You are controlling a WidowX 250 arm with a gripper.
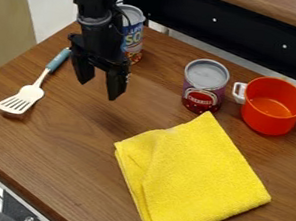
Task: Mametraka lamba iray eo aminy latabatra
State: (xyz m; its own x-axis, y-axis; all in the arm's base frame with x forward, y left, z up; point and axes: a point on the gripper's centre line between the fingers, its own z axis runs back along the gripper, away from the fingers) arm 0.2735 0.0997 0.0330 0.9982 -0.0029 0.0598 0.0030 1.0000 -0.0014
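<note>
Where the cloth (193,178) lies: on table (65,148) — placing looks done.
Fingers (117,85): spread, empty — next, probably just retreat.

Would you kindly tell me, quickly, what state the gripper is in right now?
Gripper: open, holding nothing, above the table.

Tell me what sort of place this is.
Probably a kitchen-like work area set up for a robot: a wooden table holds a slotted spatula, an orange pot and cans, under a black robot gripper.
</note>
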